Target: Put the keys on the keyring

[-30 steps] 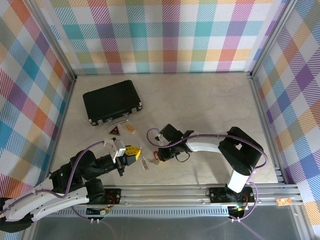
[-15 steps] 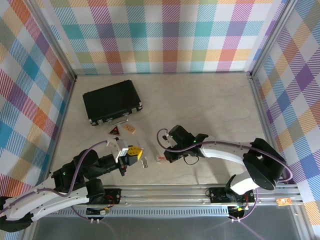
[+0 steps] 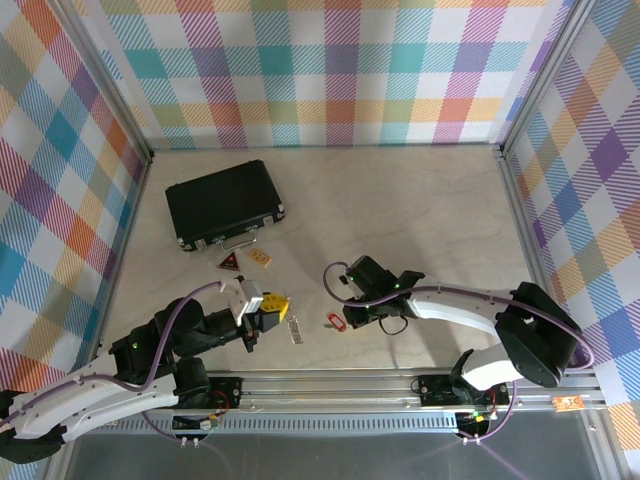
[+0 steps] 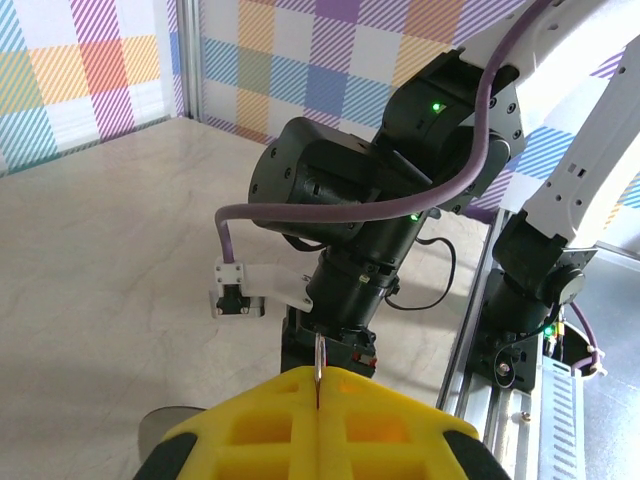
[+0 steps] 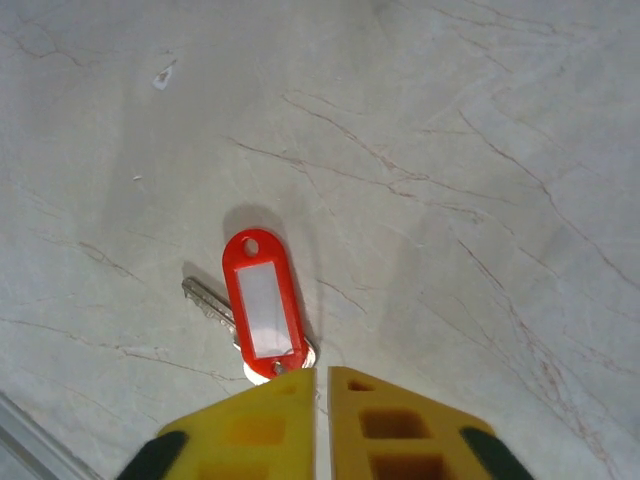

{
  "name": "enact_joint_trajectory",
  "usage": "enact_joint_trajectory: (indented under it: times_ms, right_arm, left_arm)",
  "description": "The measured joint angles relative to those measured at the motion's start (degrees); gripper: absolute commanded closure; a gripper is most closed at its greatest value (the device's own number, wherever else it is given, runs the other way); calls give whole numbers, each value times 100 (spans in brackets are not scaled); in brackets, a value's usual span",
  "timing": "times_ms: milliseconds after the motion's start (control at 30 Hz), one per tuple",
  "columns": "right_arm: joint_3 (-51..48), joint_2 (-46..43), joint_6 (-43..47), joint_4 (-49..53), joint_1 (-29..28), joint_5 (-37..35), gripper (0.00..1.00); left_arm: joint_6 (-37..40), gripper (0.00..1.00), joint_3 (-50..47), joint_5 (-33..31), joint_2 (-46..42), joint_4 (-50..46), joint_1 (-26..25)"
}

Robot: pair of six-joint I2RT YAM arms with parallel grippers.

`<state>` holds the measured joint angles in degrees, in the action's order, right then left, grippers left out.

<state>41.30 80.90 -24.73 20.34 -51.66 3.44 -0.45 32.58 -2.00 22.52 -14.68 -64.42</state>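
- the key (image 5: pixel 262 308), a red tag with a thin silver blade beside it, lies flat on the tabletop (image 3: pixel 400 210) near the front rail (image 3: pixel 340 385), just ahead of the right gripper (image 5: pixel 320 372).
- the right gripper's jaws are slightly apart, a narrow gap with nothing between them. the key's round near end runs up to the fingertip edge, and i cannot tell whether they touch.
- from above, the key (image 3: pixel 336 320) sits between the two grippers, with the right gripper (image 3: pixel 349 318) just beside it and the left gripper (image 3: pixel 275 303) a little to its left.
- the left gripper's (image 4: pixel 318 378) jaws are pressed together on a thin metal edge that stands up out of the seam. this is the keyring (image 4: pixel 318 352), seen edge-on.
- in the top view the keyring (image 3: pixel 293 330) shows as a small silver strip at the left fingertips, its shape too small to read.
- the tabletop is bare and open behind and to the right of the key, out to the plaid walls.
- the black case (image 3: pixel 222 205), dark triangular tag (image 3: pixel 228 262) and tan tag (image 3: pixel 262 258) sit at the back left, well apart from the key.
- the right arm (image 4: pixel 350 200) stands close in front of the left gripper, leaving little room between them.
- a grey blur low in the left wrist view is cut off by the fingers.
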Motion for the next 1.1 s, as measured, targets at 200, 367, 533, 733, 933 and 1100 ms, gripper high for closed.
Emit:
enact_joint_trajectory:
  times_ms: [200, 367, 533, 733, 933, 1100]
  right_arm:
    - [2, -13, 31, 142, 33, 304, 62]
    - [55, 72, 166, 337, 33, 649, 58]
    - [0, 166, 140, 229, 136, 857, 59]
    - [-190, 240, 92, -136, 365, 1121, 60]
    - [-350, 308, 15, -476, 525, 1338, 63]
    - [-426, 409, 9, -710, 560, 1486, 68]
  left_arm:
    - [0, 100, 0, 28, 118, 2, 0]
    - [2, 100, 0, 111, 251, 2, 0]
    - [2, 100, 0, 157, 269, 52, 0]
    - [2, 100, 0, 251, 345, 160, 0]
    - [2, 100, -15, 299, 391, 175, 0]
    - [2, 100, -15, 304, 433, 179, 0]
